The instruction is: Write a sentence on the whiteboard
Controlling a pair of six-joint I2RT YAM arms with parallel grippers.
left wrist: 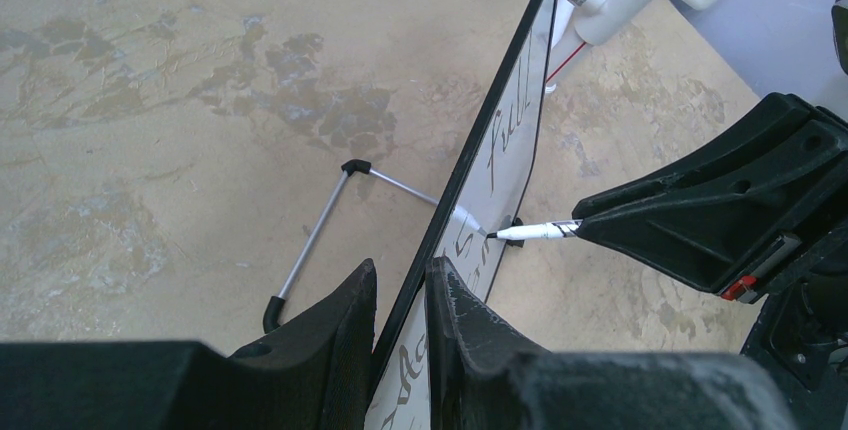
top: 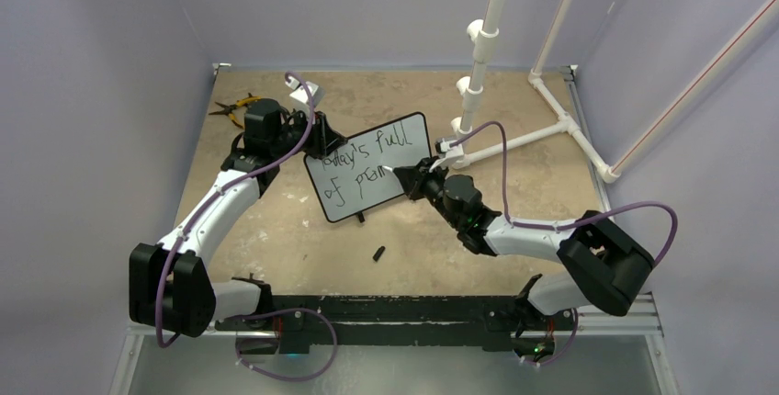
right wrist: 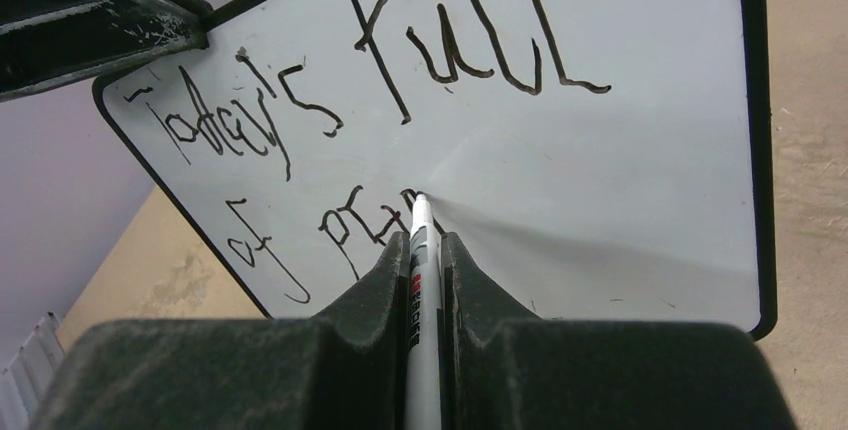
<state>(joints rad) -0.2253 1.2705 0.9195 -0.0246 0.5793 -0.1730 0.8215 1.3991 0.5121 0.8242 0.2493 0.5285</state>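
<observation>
Whiteboard [top: 367,167] sits near the middle of the table [top: 276,257], propped up on edge and turned toward my right arm, so its face is square to the pen rather than lying flat. My left gripper [left wrist: 402,285] is clenched on the board's top edge, one finger on the front and one on the back. I judge that grip is there to brace the board against the push of writing, since the thin wire leg [left wrist: 315,235] behind it looks too light to do that alone. My right gripper [right wrist: 423,250] is clamped around the marker [left wrist: 530,232], holding it lengthwise between the fingers with the tip poking out in front. That way the wrist camera looks straight down the barrel at the stroke. The tip is touching the white surface on the lower line. The sentence [right wrist: 378,45] reads "Today's full" on top and "of" plus the start of a word below, something like "pro", so I'd put the job past halfway with the last word unfinished. There is free white space to the right of the tip for the remaining letters. A small dark piece [top: 378,253], possibly the cap, lies on the table in front of the board, well clear of both arms.
</observation>
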